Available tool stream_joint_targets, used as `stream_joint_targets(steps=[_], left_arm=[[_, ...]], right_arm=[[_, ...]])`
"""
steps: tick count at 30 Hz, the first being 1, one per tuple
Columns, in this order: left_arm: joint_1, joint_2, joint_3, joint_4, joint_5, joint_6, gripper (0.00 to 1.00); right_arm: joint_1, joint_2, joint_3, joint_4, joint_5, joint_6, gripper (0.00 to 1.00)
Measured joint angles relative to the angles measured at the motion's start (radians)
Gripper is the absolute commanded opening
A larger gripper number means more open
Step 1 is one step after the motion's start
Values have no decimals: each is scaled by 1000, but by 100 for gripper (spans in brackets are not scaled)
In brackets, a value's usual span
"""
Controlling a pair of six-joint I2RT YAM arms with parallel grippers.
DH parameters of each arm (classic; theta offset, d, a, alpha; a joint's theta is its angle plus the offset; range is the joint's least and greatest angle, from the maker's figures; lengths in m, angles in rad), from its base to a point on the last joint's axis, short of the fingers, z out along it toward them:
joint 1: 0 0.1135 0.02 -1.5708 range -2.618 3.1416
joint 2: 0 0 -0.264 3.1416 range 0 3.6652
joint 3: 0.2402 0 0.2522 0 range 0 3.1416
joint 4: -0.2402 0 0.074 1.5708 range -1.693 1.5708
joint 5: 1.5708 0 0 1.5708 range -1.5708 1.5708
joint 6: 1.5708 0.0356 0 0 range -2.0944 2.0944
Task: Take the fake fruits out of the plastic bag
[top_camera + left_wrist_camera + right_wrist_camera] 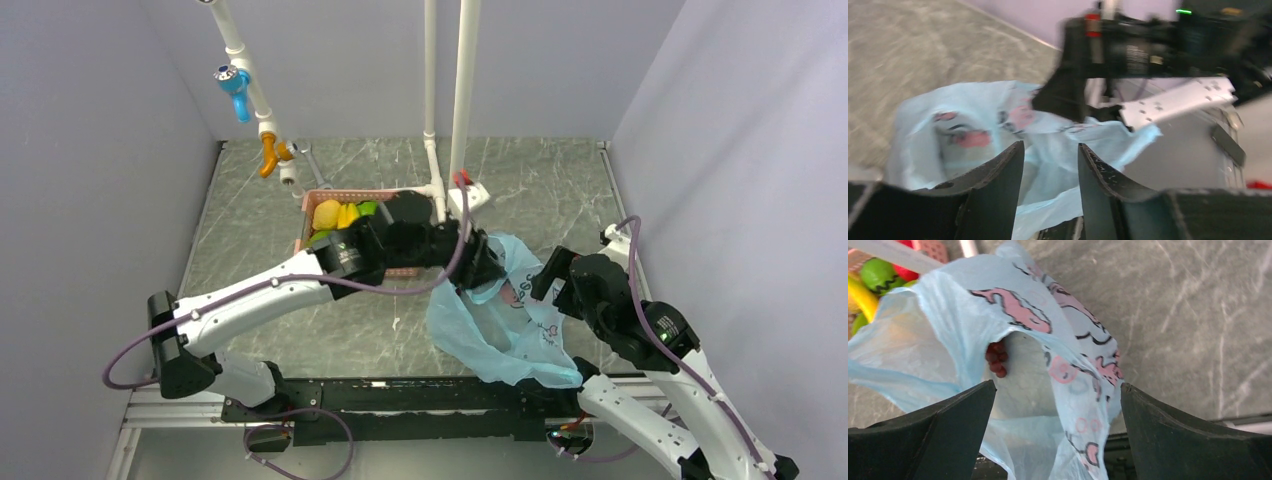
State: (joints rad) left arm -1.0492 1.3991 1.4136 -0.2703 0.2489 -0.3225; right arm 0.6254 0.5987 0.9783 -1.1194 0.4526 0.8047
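Spreading across the walled cell, the grey marbled table (540,190) carries the thin light-blue translucent plastic bag (500,335), which lies crumpled at the near right between the two arms, its pink and black print facing up. Behind it to the left sits the pink lattice plastic basket (345,196), largely covered by the left arm, with a white pipe frame (463,90) standing at its far right corner. The overhead view shows the left pincer's dark fingers at the arm's end. The blurred left wrist view shows its fingers apart with nothing between them, high over the bag's folds. The right pincer (1058,385) is spread wide above the bag's open mouth, gripping nothing. Only the right wrist view looks inside, where a dark purple plastic grape cluster (996,360) rests against the inner wall. That view's corner shows a striped green toy watermelon (878,274) and yellow plastic bananas (860,297) in the basket. From above, a yellow plastic pear (326,213) shows there too.
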Motion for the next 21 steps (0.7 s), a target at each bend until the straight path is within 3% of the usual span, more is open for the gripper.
stream_joint_targets(steps=[5, 6, 8, 9, 16, 19, 21], left_arm=[[-125, 105, 29, 50, 40, -6, 36], [-137, 147, 29, 49, 37, -4, 35], [-157, 222, 29, 44, 13, 2, 30], [-166, 267, 29, 38, -6, 8, 27], [-195, 350, -56, 93, -135, 11, 28], [-197, 351, -96, 145, -160, 11, 29], [-199, 351, -121, 200, -190, 14, 30]], right_arm=[[0, 22, 11, -132, 22, 108, 91], [0, 19, 7, -146, 21, 122, 85], [0, 2, -12, -157, 11, 141, 59], [0, -10, -27, -162, 6, 147, 53], [0, -121, -145, -129, -68, 161, 63], [0, -156, -201, -75, -115, 145, 52], [0, -155, -229, -40, -138, 134, 37]])
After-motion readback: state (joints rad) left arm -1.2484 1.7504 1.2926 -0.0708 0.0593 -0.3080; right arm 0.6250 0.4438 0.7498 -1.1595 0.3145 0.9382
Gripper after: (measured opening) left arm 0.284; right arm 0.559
